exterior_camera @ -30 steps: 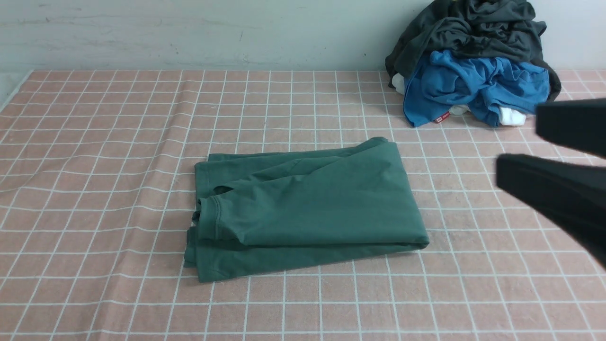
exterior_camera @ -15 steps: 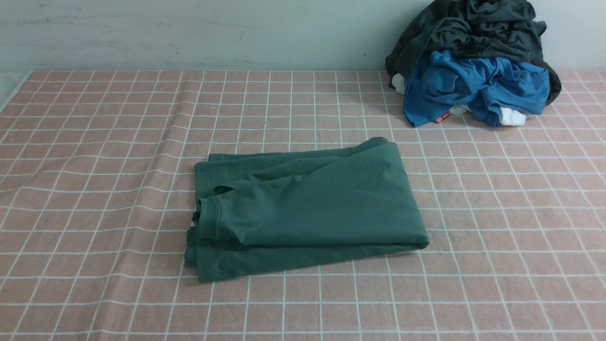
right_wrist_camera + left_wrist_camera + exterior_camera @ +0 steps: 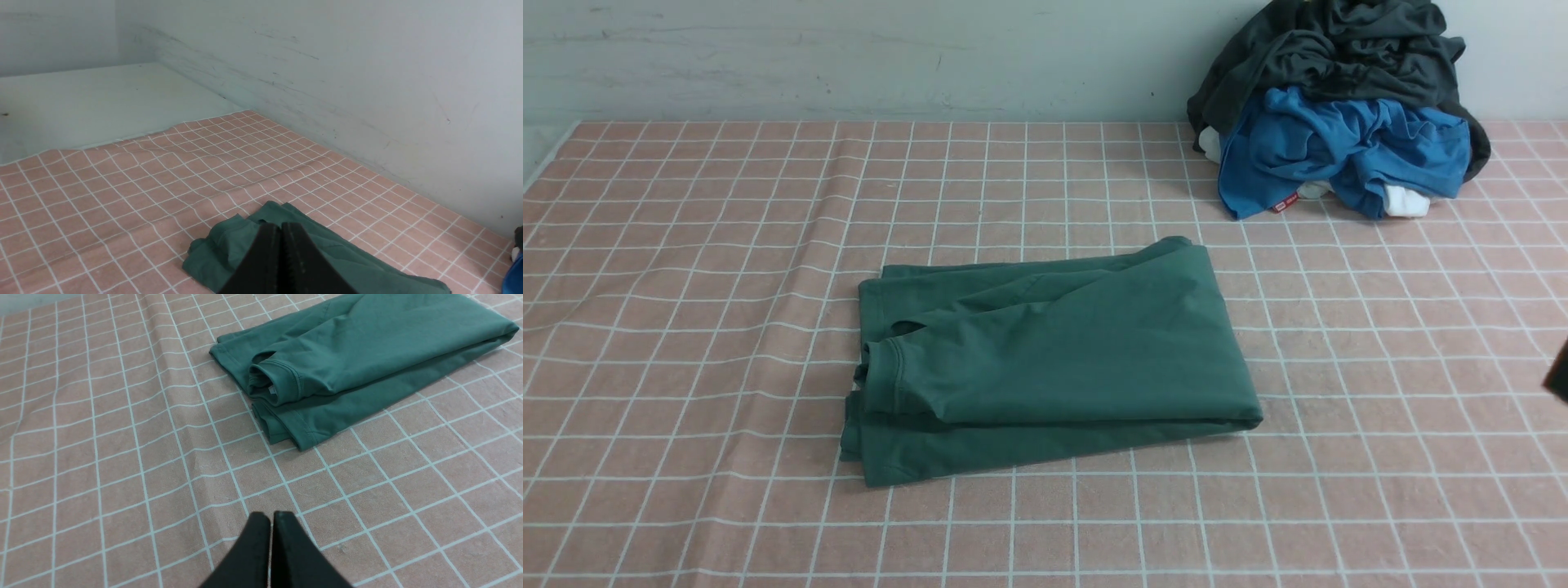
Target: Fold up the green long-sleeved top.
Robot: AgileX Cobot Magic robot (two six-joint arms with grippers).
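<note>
The green long-sleeved top (image 3: 1045, 355) lies folded into a compact rectangle in the middle of the pink checked cloth, a ribbed cuff (image 3: 886, 384) showing at its left end. It also shows in the left wrist view (image 3: 347, 355) and the right wrist view (image 3: 229, 253). My left gripper (image 3: 271, 516) is shut and empty, over bare cloth and clear of the top. My right gripper (image 3: 280, 226) is shut and empty, held above the cloth with the top beyond it. In the front view only a dark sliver of the right arm (image 3: 1558, 380) shows at the right edge.
A pile of clothes sits at the back right against the wall: a dark grey-black garment (image 3: 1339, 57) over a bright blue one (image 3: 1339, 151), with white fabric (image 3: 1407, 200) beneath. The pink checked cloth (image 3: 686, 327) covers the table. A pale wall (image 3: 849, 57) runs along the back.
One second ago the right gripper stood with its jaws apart at the right edge of the front view. It left the view, and now only a sliver shows there. The top has not moved.
</note>
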